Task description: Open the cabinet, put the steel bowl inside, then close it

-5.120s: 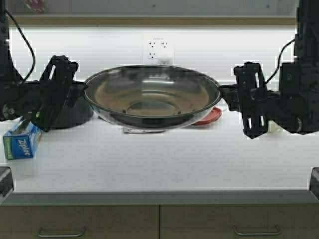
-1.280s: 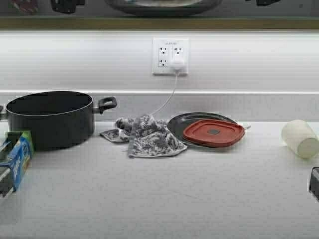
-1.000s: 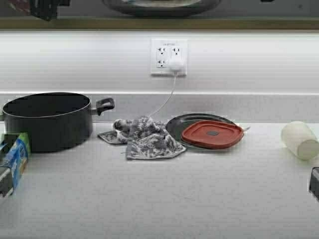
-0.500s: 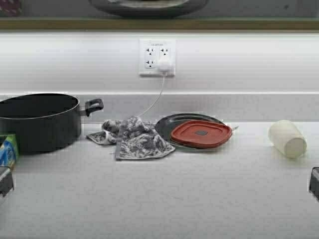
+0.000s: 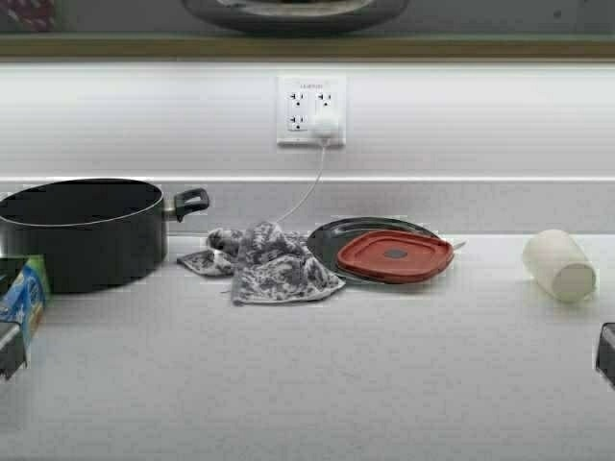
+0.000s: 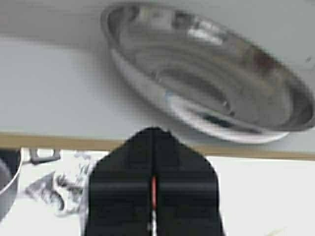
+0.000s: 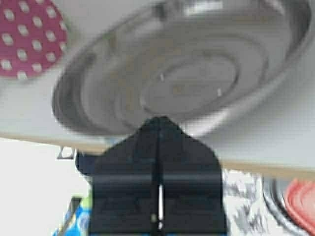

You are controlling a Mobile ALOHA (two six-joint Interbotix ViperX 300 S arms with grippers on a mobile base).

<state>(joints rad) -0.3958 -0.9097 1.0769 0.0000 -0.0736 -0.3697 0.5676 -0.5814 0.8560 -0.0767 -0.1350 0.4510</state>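
Note:
The steel bowl (image 5: 296, 12) rests on the pale grey shelf of the cabinet (image 5: 461, 45), above the counter; only its underside shows at the top of the high view. The cabinet doors are out of view. My left gripper (image 6: 154, 132) is shut and empty, just in front of the bowl (image 6: 211, 78) and apart from it. My right gripper (image 7: 158, 120) is shut and empty, close before the bowl (image 7: 172, 73) from the other side. Neither gripper shows in the high view.
On the counter stand a black pot (image 5: 82, 230), a patterned cloth (image 5: 269, 261), a dark plate with a red lid (image 5: 394, 254), a white cup (image 5: 559, 265) on its side and a blue box (image 5: 21, 293). A pink dotted thing (image 7: 29, 39) sits beside the bowl.
The robot has moved: the scene shifted left, then slightly back right. The left gripper, seen at the top left a second ago, has left the high view. The bowl stays on the shelf.

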